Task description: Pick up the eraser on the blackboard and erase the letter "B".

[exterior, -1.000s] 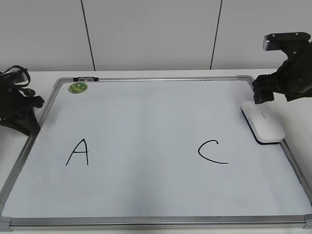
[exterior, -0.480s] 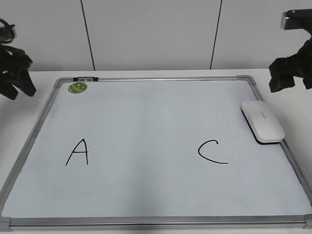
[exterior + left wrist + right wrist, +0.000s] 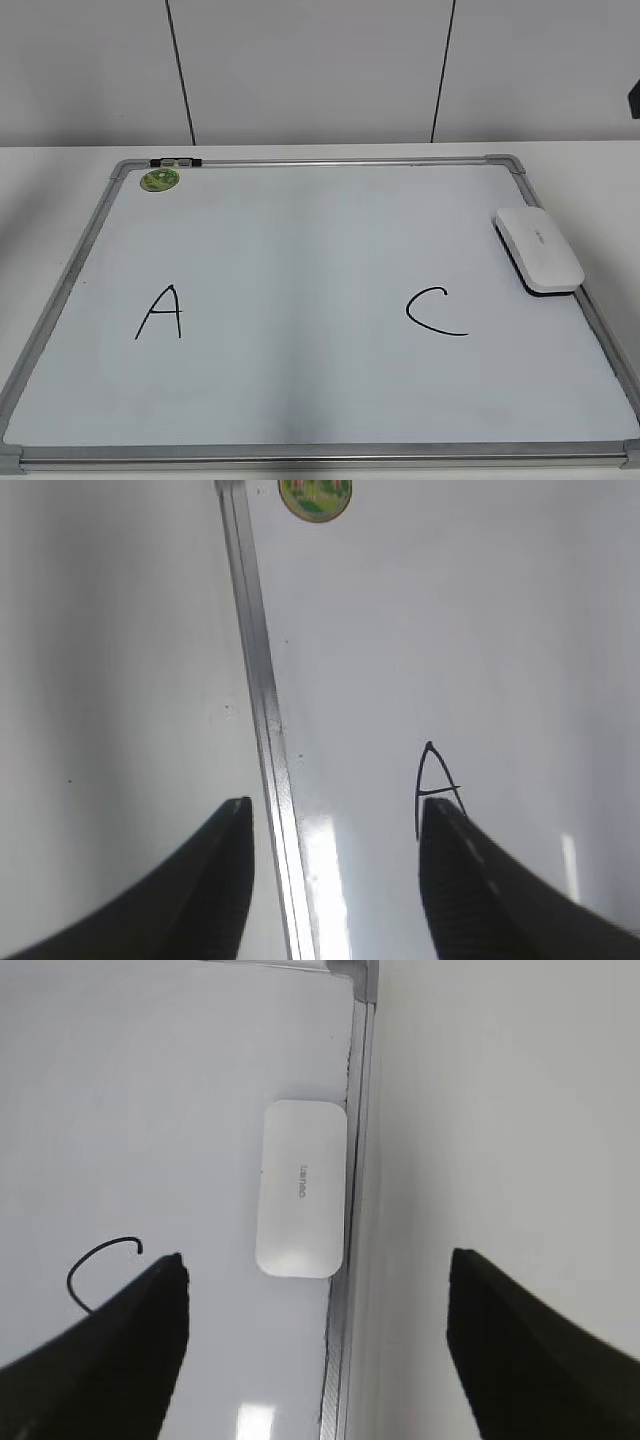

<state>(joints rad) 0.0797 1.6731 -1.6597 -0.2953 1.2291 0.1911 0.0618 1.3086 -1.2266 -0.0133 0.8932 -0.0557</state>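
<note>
Blackboard (image 3: 300, 260) lying flat on a white table (image 3: 50, 175), grey frame all round, round green sticker (image 3: 160, 180) at the far left corner. No letter "B" visible on the surface; blank board between a black "A" (image 3: 160, 312) on the left and a black "C" (image 3: 435, 310) on the right. Eraser (image 3: 538, 249) resting on the board against the right frame edge, just beyond the "C", grey lettering upward, untouched. Only a bit of the right gripper visible in the exterior view. Left gripper (image 3: 335, 880) high above the left frame edge, fingers spread, nothing held. Right gripper (image 3: 315, 1360) high above the right frame edge, fingers wide apart, empty, eraser well below it.
</note>
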